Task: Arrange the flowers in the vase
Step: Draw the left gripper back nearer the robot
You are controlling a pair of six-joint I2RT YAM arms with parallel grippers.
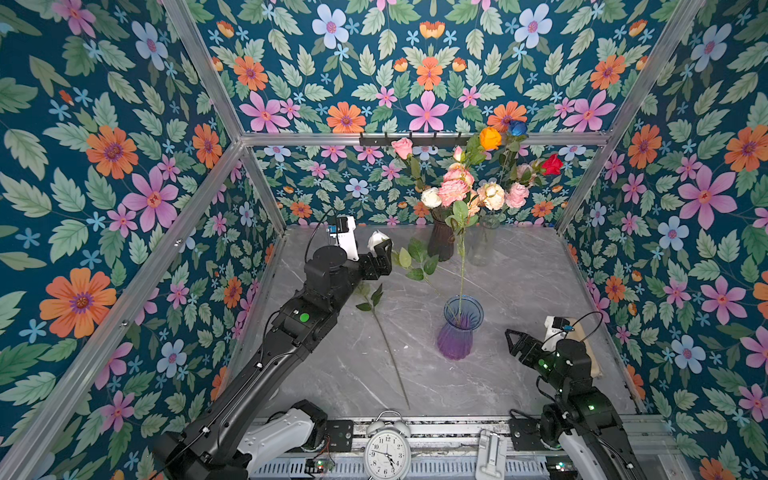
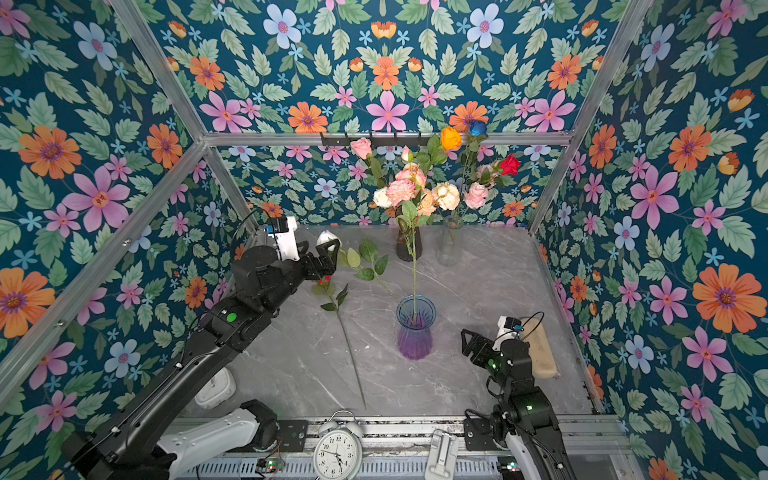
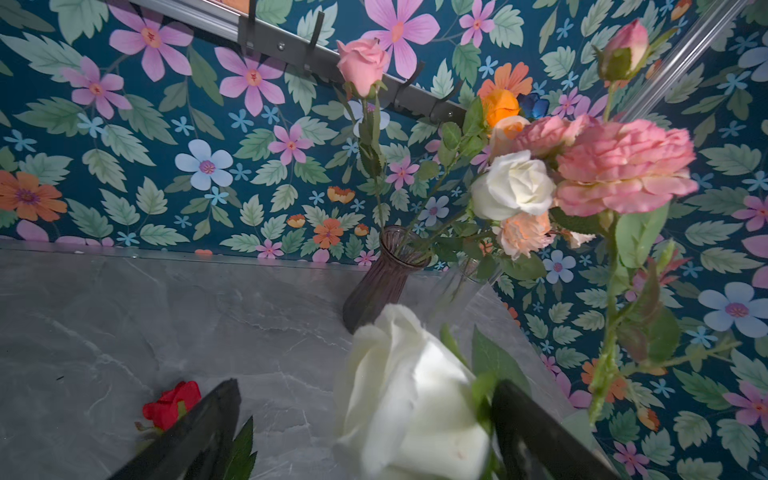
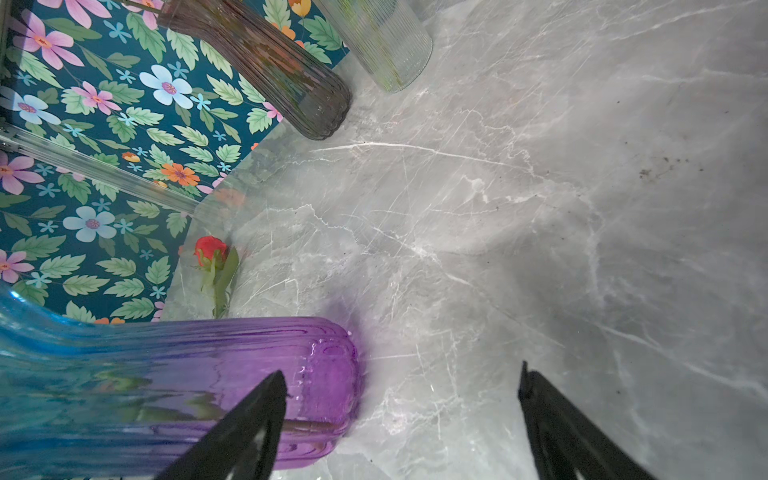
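The blue-and-purple glass vase (image 1: pixel 460 328) (image 4: pixel 249 374) stands mid-table. One pink peony (image 3: pixel 623 166) stands upright in it on a long stem (image 1: pixel 461 266). My left gripper (image 1: pixel 382 254) (image 3: pixel 368 384) is open, its fingers wide on either side of a white rose's head (image 1: pixel 377 239) (image 3: pixel 407 407). That rose's leafy stem (image 1: pixel 415 259) slants down toward the vase rim. A red rose (image 2: pixel 324 283) (image 3: pixel 172 403) (image 4: pixel 212 249) lies flat on the table, its stem (image 1: pixel 395 361) running toward the front edge. My right gripper (image 1: pixel 513 338) (image 4: pixel 401 374) is open and empty, low beside the vase's base.
A dark ribbed vase (image 1: pixel 440 243) and a clear glass one (image 1: pixel 484 245) hold bouquets at the back wall, under a hook rail (image 1: pixel 415 140). An alarm clock (image 1: pixel 387 451) stands at the front edge. A beige block (image 1: pixel 587 345) lies at the right edge.
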